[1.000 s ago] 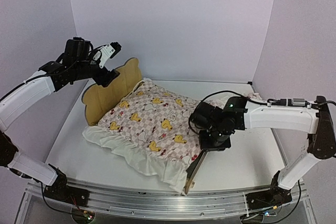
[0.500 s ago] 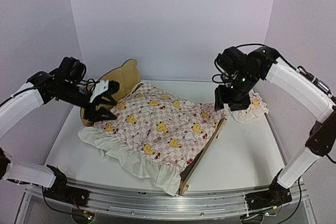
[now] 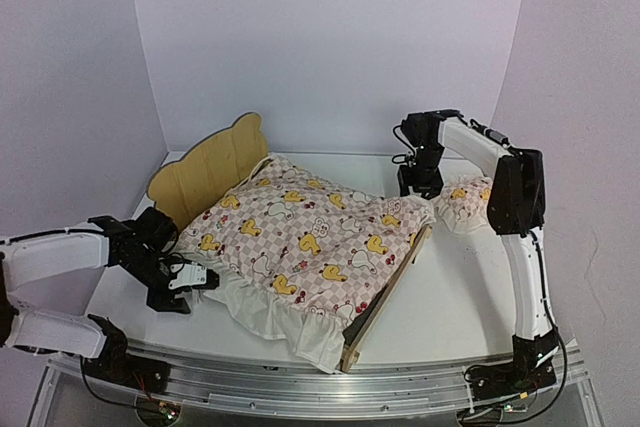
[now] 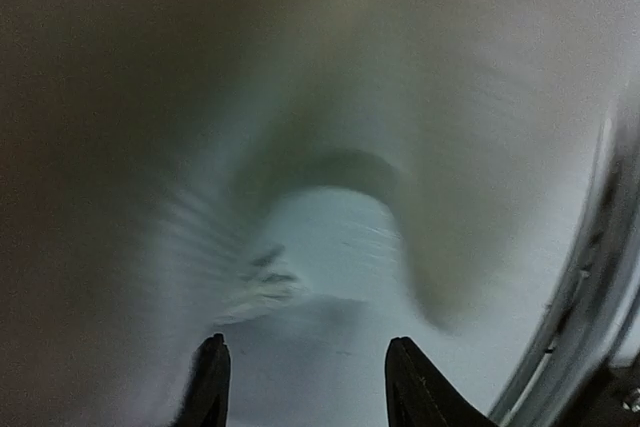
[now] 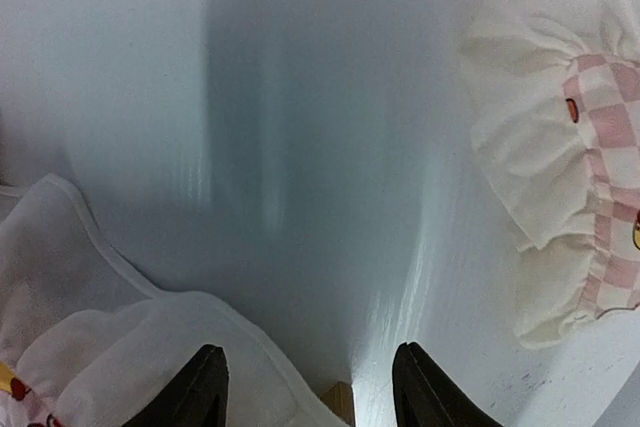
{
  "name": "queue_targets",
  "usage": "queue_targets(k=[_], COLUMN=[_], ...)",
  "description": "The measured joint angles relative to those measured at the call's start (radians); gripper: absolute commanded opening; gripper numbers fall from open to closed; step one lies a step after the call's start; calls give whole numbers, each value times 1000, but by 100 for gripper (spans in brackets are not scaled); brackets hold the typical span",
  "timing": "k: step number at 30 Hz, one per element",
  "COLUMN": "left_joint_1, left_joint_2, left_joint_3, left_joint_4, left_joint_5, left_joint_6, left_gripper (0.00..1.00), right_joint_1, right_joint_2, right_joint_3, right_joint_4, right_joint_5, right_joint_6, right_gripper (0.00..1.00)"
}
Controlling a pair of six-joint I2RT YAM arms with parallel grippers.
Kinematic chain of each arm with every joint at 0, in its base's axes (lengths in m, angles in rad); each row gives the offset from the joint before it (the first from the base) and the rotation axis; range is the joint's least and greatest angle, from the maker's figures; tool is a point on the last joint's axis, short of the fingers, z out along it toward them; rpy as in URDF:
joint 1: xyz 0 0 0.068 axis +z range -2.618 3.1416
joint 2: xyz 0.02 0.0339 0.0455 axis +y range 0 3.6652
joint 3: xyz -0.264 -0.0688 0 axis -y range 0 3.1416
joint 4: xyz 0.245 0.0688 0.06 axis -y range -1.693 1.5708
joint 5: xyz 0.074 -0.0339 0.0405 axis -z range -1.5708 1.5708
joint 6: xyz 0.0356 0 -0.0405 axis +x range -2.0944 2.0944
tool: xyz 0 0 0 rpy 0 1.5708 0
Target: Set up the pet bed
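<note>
Jaws first: the left jaws stand apart with nothing between them, low at the near left, just beside the cream ruffle of the duck quilt (image 3: pixel 300 237). The pet bed (image 3: pixel 203 173) sits angled mid-tabletop (image 3: pixel 460 297) with the quilt draped over it and its bear-ear headboard at the far left. Further back, the right jaws hang spread and empty, pointing down between the quilt's far corner and the small matching pillow (image 3: pixel 466 201).

High rear camera overlooks pet bed (image 3: pixel 205 172); wrist cameras peer close at table (image 5: pixel 300 97)
</note>
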Motion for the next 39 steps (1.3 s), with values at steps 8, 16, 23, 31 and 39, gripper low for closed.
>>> queue_targets(k=[8,16,23,31,39], left_joint_1=[57,78,80,103,139], left_joint_2=[265,562,688,688,742], left_joint_3=[76,335,536,548,632], left_joint_4=[314,460,535,537,552], left_joint_5=[-40,-48,-42,-28,-18], left_joint_6=[-104,-95,-71,-18,20], left_gripper=[53,54,56,57,57], right_joint_1=[-7,-45,-31,223,576], right_joint_2=[2,-86,-271,-634,-752], right_joint_3=[-94,-278,-595,-1062,-1215], right_joint_4=[66,115,214,419,569], right_joint_5=[-120,-205,-322,-252,-76], right_joint_6=[-76,-173,-180,11,216], right_gripper=[57,53,52,53,52])
